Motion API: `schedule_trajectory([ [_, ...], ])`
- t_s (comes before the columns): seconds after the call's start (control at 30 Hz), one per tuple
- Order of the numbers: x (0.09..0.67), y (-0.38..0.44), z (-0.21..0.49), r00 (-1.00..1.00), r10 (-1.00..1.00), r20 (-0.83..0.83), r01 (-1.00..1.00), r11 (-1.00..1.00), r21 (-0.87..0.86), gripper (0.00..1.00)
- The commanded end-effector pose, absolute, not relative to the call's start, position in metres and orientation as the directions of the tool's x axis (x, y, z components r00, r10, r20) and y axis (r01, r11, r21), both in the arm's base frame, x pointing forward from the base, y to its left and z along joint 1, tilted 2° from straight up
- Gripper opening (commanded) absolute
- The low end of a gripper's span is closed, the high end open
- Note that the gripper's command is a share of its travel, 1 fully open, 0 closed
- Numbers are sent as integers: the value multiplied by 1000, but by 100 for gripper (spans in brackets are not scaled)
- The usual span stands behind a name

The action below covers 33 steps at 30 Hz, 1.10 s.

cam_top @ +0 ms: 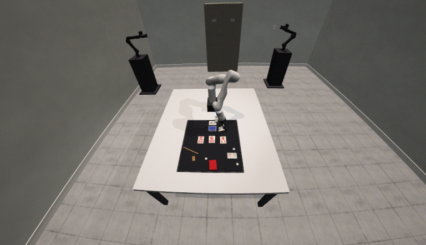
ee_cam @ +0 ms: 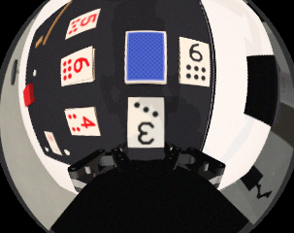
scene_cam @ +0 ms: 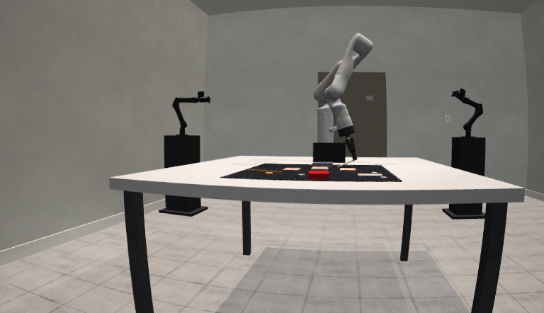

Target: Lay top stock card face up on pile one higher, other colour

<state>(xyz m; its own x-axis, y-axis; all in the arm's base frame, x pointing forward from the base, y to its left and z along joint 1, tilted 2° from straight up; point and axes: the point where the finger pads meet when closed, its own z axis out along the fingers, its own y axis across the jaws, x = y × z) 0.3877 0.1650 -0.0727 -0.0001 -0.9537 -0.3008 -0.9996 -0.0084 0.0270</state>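
My gripper [ee_cam: 146, 147] is low over the far right part of the black mat [cam_top: 210, 146], just right of the blue face-down stock [ee_cam: 146, 57]. It is shut on a face-up black 3 card [ee_cam: 147, 123] and grips it across its near edge. In the exterior view the card [scene_cam: 346, 163] hangs tilted from the fingers [scene_cam: 353, 156], with its low end at the mat. Three face-up piles lie in a row: red 5 [cam_top: 200, 139], red 6 [cam_top: 211, 139] and red 4 [cam_top: 223, 139]. A black 6 card [ee_cam: 195, 61] lies beyond the stock.
A red block [cam_top: 213, 164] lies at the mat's front edge. A wooden stick [cam_top: 190, 150] and a small wooden piece [cam_top: 193, 158] lie front left. Another pale card [cam_top: 231, 155] and small white pieces lie front right. The arm's black base [scene_cam: 329, 152] stands behind the mat.
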Motion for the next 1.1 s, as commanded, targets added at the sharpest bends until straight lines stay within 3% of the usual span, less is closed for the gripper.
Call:
schedule_trajectory([
  [0.0, 388, 162, -73, -8, -952, -307, -1000, -1, 28, 71],
  [1.07, 389, 162, -74, -9, -944, -331, -1000, 0, 27, 71],
])
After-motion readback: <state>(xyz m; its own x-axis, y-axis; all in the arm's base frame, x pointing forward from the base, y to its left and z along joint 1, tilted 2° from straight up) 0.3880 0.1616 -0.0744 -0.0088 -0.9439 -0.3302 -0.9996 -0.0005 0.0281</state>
